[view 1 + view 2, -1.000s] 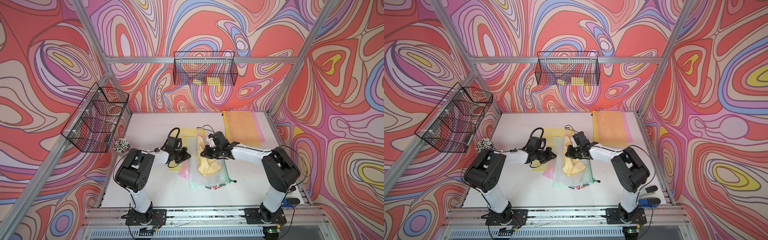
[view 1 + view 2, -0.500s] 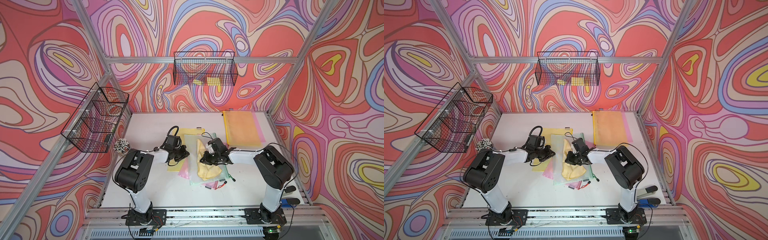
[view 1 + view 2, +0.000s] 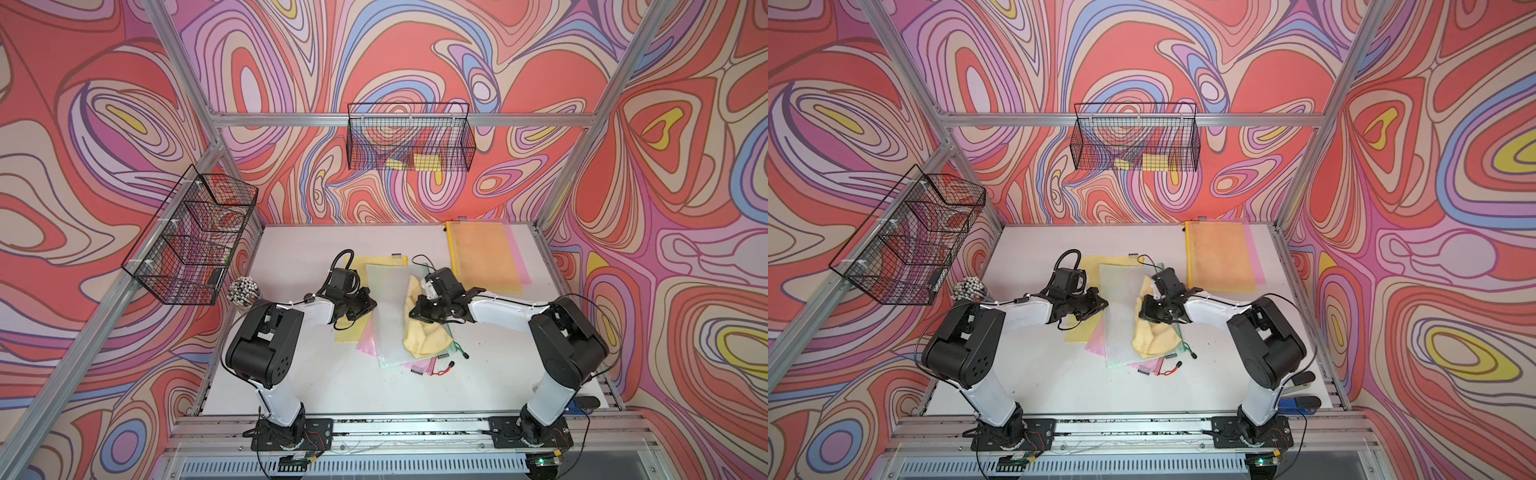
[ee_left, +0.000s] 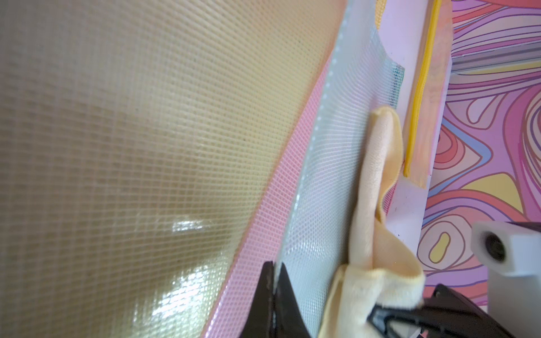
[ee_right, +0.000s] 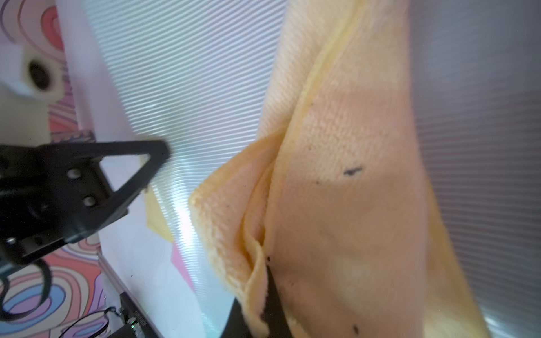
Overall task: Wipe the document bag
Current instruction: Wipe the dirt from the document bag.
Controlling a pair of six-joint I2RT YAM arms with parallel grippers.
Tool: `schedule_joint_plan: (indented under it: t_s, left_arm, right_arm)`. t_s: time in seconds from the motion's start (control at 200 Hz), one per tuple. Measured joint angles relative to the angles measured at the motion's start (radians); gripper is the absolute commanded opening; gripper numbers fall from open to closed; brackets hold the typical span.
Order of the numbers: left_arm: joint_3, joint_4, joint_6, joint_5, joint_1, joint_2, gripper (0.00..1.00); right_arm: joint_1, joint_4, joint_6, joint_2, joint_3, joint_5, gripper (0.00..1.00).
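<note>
In both top views the document bag [image 3: 390, 316] [image 3: 1121, 324], a pale, see-through mesh sleeve, was seen lying flat near the middle of the white table [image 3: 332, 382], stacked over a pink bag [image 3: 365, 345] and a yellow bag [image 3: 347, 332]. A yellow cloth [image 3: 426, 338] [image 3: 1154, 338] was draped along the side of it nearer the right arm. The left gripper [image 3: 371, 305] [image 3: 1104, 305] was set at the bag's opposite edge, and the right gripper [image 3: 414, 313] [image 3: 1142, 311] was lowered onto the cloth. An orange bag [image 3: 482, 257] was left apart at the far right of the table. In the left wrist view the left gripper [image 4: 273, 295] was shown with its jaws pressed together on the edge of the document bag [image 4: 330, 181] (the seam ran straight into them), the pink bag [image 4: 263, 222] just beside it and the cloth [image 4: 371, 204] bunched on top. In the right wrist view the right gripper [image 5: 269, 292] was seen pinched shut on a fold of the cloth [image 5: 351, 175], which was spread on the document bag [image 5: 190, 73].
</note>
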Motion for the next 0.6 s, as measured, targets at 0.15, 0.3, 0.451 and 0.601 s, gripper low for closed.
schedule_joint_plan:
  t_s: [0.15,0.3,0.451,0.601]
  left_arm:
    - [0.0,-0.002,0.0,-0.005,0.0,0.0,0.0]
    - [0.0,-0.013,0.002,-0.011,0.0,0.0,0.0]
    - [0.0,-0.019,0.005,-0.011,0.0,0.0,0.0]
    - [0.0,-0.023,0.006,-0.01,0.0,0.0,0.0]
  right_arm:
    - [0.124,0.097,0.064,0.106,0.061,-0.046,0.0]
    - [0.119,0.135,0.114,0.132,0.0,-0.056,0.0]
    - [0.082,0.177,0.126,0.084,-0.095,-0.057,0.0]
    - [-0.038,0.177,0.122,-0.068,-0.274,-0.06,0.0]
